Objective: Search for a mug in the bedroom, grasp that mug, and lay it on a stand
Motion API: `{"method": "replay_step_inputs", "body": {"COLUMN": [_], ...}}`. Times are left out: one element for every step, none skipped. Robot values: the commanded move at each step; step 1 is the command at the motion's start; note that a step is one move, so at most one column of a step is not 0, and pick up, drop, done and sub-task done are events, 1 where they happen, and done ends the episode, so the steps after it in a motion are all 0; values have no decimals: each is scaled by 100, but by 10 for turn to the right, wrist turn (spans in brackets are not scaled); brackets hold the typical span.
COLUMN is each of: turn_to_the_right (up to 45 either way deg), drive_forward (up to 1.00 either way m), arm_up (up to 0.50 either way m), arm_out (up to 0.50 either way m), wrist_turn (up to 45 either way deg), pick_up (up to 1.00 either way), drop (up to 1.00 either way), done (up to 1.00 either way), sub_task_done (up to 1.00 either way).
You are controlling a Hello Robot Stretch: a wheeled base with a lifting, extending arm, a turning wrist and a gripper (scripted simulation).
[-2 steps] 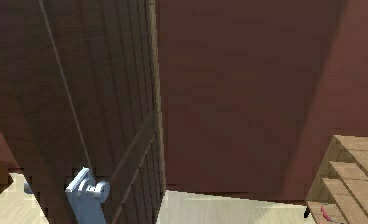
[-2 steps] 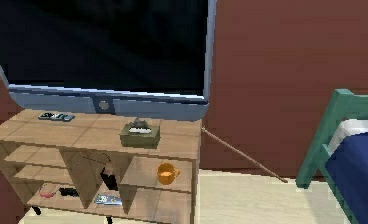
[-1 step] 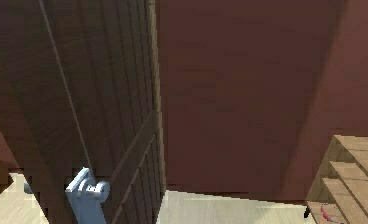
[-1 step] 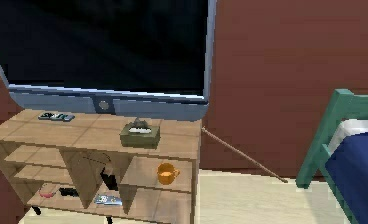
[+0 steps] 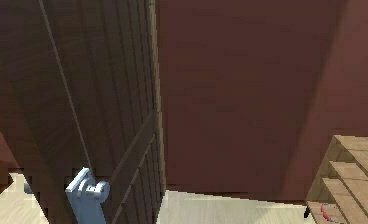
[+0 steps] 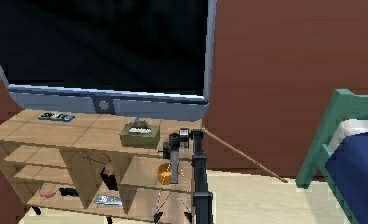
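Arm side view: a large television with a dark screen fills the upper left of the frame, standing on a wooden stand with open compartments. On the stand's top, a small dark flat thing lies toward the left and an olive box sits near the middle. The dark arm rises from the bottom edge just right of centre, and the claw sits at its far end, in front of the stand's right end. With the shelves right behind it, I cannot tell whether the claw is grasping anything or has let go. Just below the claw, in a compartment, there is an orange-brown rounded thing; it may be the mug, but it is too small to be sure. A bed with a green frame and blue bedding stands at the right edge, against the dark red wall.

In the forward view, a dark wooden door fills the left half, with a light blue handle at its lower left. Pale wooden shelving shows in the lower right corner
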Motion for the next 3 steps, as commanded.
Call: {"method": "replay_step_inputs", "body": {"turn_to_the_right": [0,0,0], "drive_forward": [0,0,0], "arm_up": [0,0,0], "arm_out": [0,0,0], "wrist_turn": [450,450,450], "pick_up": [0,0,0], "drop": [0,0,0], "done": [0,0,0], "sub_task_done": [0,0,0]}}
